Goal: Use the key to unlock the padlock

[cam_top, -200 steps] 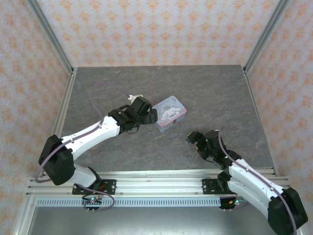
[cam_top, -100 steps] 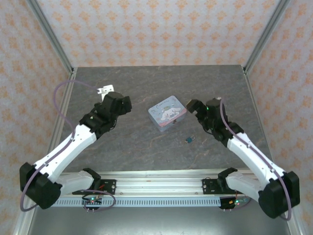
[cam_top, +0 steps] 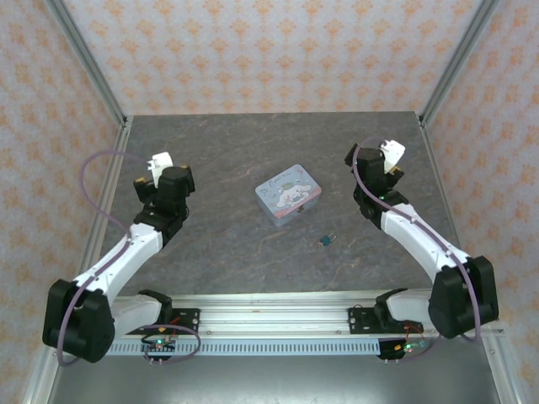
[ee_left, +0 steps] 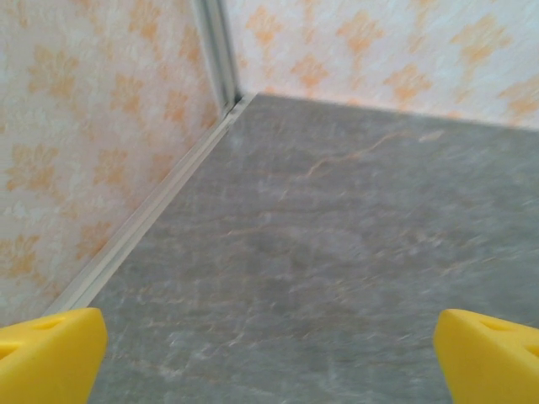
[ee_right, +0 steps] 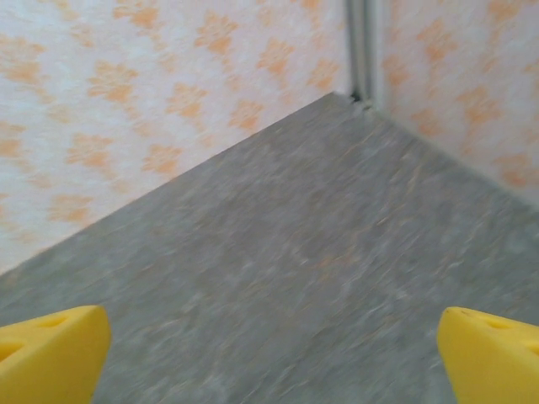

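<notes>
The tiny teal padlock (cam_top: 324,241) lies alone on the grey table, in front of and a little right of the tin. I cannot make out the key at this size. My left gripper (cam_top: 160,167) is raised at the left, well away from the padlock. Its yellow fingertips (ee_left: 46,353) stand wide apart over bare table, so it is open with nothing held. My right gripper (cam_top: 387,156) is up at the back right, also far from the padlock. It is open too, its yellow fingertips (ee_right: 50,349) spread at the frame's bottom corners.
A pale-blue cartoon-printed tin (cam_top: 289,194) sits in the middle of the table (cam_top: 253,151). Aluminium posts and patterned walls close in the left, right and back sides. The left wrist view faces the back left corner and the right wrist view the back right corner.
Both arms have swung outward and up, away from the tin: the left to the left, the right from the front to the back right. The padlock lies uncovered.
</notes>
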Motion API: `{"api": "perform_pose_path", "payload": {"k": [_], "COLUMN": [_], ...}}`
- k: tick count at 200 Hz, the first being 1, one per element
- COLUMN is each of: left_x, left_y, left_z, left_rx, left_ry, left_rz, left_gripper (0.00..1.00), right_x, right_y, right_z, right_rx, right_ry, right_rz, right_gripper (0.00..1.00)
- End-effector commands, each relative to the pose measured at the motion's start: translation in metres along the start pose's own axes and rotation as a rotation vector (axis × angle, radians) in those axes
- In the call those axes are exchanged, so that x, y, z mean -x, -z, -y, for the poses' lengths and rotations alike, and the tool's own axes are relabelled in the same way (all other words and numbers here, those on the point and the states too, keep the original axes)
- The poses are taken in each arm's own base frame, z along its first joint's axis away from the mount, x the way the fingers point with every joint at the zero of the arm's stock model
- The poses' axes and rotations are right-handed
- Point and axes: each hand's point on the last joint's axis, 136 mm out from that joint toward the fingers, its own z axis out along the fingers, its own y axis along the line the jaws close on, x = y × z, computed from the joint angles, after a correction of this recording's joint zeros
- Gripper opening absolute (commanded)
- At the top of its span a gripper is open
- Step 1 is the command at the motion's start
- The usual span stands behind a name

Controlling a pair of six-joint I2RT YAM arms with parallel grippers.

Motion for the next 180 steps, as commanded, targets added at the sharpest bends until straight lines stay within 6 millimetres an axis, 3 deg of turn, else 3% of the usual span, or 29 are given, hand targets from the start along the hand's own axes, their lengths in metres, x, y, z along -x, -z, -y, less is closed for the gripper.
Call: {"api": "perform_pose_path", "payload": {"k": [1, 21, 55, 92, 122, 145, 180], "left_x": [-0.015, -0.037, -0.050, -0.058, -0.073, -0.073, -0.074], "left_y": [-0.020, -0.034, -0.046, -0.053, -0.061, -0.063, -0.064], "left_z": [-0.008, 0.001, 0.014, 0.023, 0.039, 0.043, 0.044], "left_rx": [0.050, 0.017, -0.060, -0.177, -0.269, -0.310, -0.315], "left_ry": [-0.016, -0.051, -0.051, -0.027, -0.051, -0.047, -0.052], "left_rz": [0.033, 0.011, 0.030, 0.053, 0.033, 0.028, 0.011], "left_gripper": [1.00, 1.00, 1.00, 1.00, 1.00, 1.00, 1.00], "right_x": [0.005, -0.011, -0.049, -0.085, -0.093, -0.102, -0.108], "right_y": [-0.014, -0.028, -0.051, -0.058, -0.052, -0.047, -0.065], "right_z": [0.026, 0.044, 0.065, 0.083, 0.077, 0.089, 0.080], "right_rx": [-0.158, -0.222, -0.213, -0.188, -0.042, 0.028, 0.063], "right_ry": [0.186, 0.260, 0.306, 0.288, 0.250, 0.167, 0.190], "right_rz": [0.070, 0.043, 0.006, 0.033, 0.042, 0.099, -0.009], "right_gripper": [0.99, 0.99, 0.99, 0.99, 0.99, 0.99, 0.99]}}
